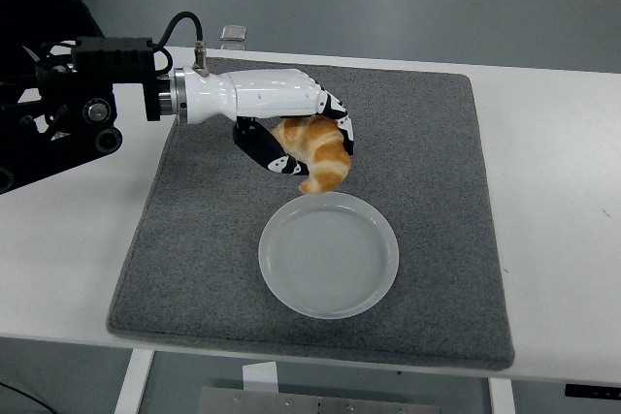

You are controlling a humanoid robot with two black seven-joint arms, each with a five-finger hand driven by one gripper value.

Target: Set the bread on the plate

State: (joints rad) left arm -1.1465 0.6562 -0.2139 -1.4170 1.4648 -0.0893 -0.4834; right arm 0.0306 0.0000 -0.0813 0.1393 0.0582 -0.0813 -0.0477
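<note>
A: Where is the bread right now?

B: The croissant point(318, 150) sits just above the middle of the frame, held by the left hand point(291, 123). The white hand comes in from the upper left on a black arm point(78, 94), and its fingers point(342, 119) curl over the top of the croissant while the thumb point(262, 150) wraps under it, so the hand is pinching the croissant between them.

A: And the plate?

B: The plate point(329, 254) is a pale, round, translucent dish in the lower middle of the frame, lying on a grey mat point(437, 162) that covers much of the white table point(563, 191). The croissant's lower tip hangs right at the plate's top rim; I cannot tell whether it touches.

A: Anything else?

B: A small clear object point(233, 36) sits at the table's far edge, upper left of centre, too small to identify.
</note>
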